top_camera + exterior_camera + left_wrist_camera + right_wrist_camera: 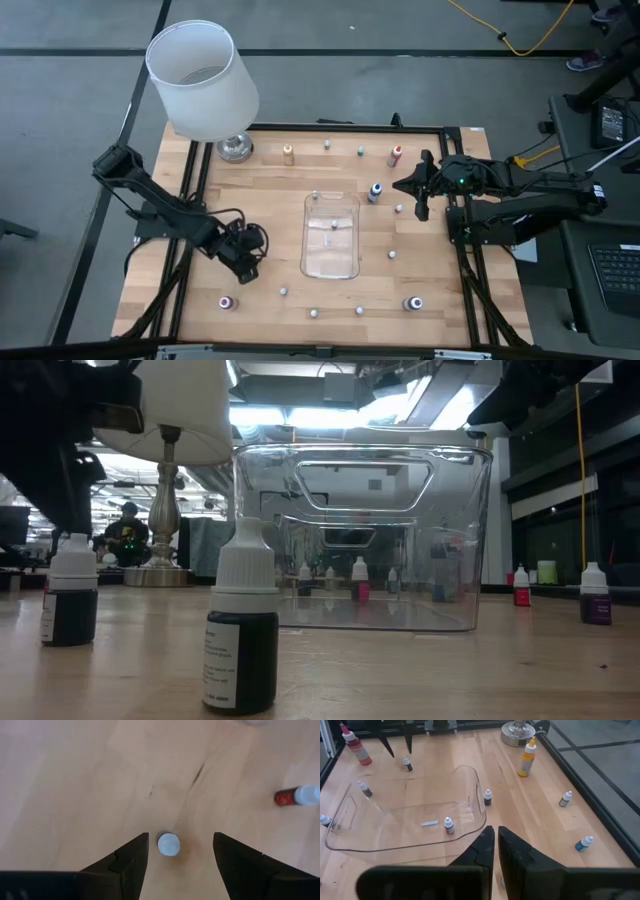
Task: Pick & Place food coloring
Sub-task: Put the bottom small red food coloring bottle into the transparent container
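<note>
Several tiny food coloring bottles stand upright on their bases around the wooden table. One sits inside the clear tray, showing as the bottle. My left gripper hangs open near the table's left side, left of the tray, pointing down. Its fingers stand on either side of a white-capped bottle without touching it. That same bottle shows in the right wrist view. My right gripper is shut and hovers right of the tray, above the table.
A white-shaded lamp stands at the far left corner. A red bottle stands near my left gripper. An orange bottle and a red one stand along the far edge, and others along the near edge.
</note>
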